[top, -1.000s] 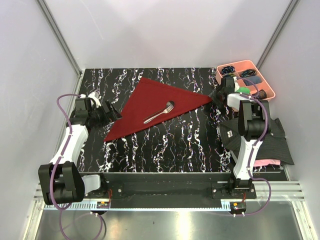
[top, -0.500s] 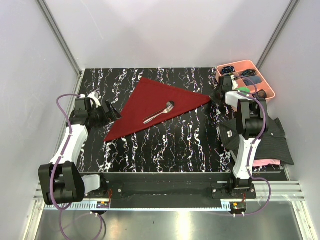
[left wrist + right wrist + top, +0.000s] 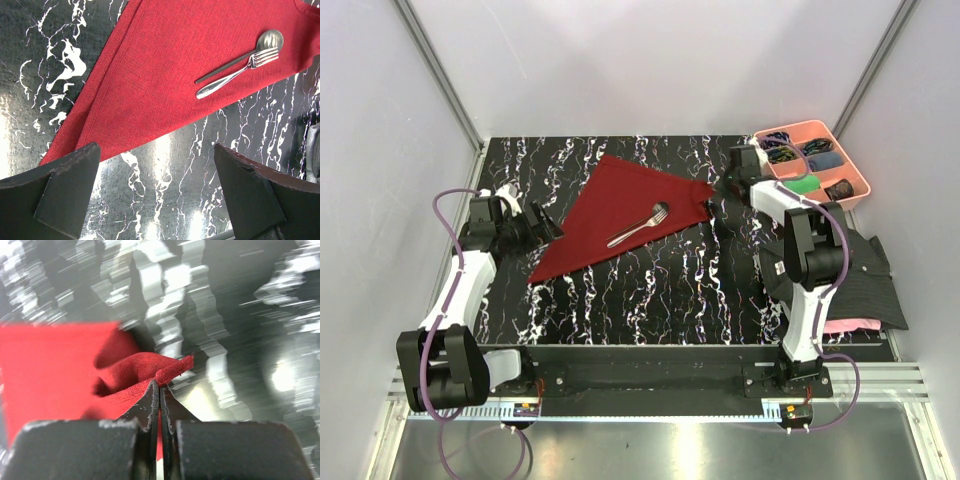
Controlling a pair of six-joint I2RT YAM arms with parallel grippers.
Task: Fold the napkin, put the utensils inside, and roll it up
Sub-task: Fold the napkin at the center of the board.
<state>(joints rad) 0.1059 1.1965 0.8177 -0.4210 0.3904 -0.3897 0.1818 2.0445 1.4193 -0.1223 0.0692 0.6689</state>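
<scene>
The dark red napkin [image 3: 610, 215] lies folded into a triangle on the black marbled table. On it rest the utensils, a silver fork [image 3: 638, 227] and a spoon side by side; the left wrist view shows the fork [image 3: 235, 75] and the spoon's bowl [image 3: 270, 39] on the napkin [image 3: 150, 85]. My right gripper [image 3: 717, 190] is shut on the napkin's right corner [image 3: 145, 367], which bunches up above its closed tips [image 3: 159, 386]. By the napkin's lower left tip, my left gripper [image 3: 548, 225] stands wide open and empty [image 3: 155, 150].
A pink tray [image 3: 858, 172] with small items stands at the back right corner. A dark striped shirt [image 3: 865, 275] lies by the right arm's base, over a pink cloth [image 3: 850, 326]. Walls enclose the table on three sides.
My right gripper closed on the napkin's right corner and drew it leftwards, so that tip now sits lifted and shortened. The left arm and the utensils have not moved.
</scene>
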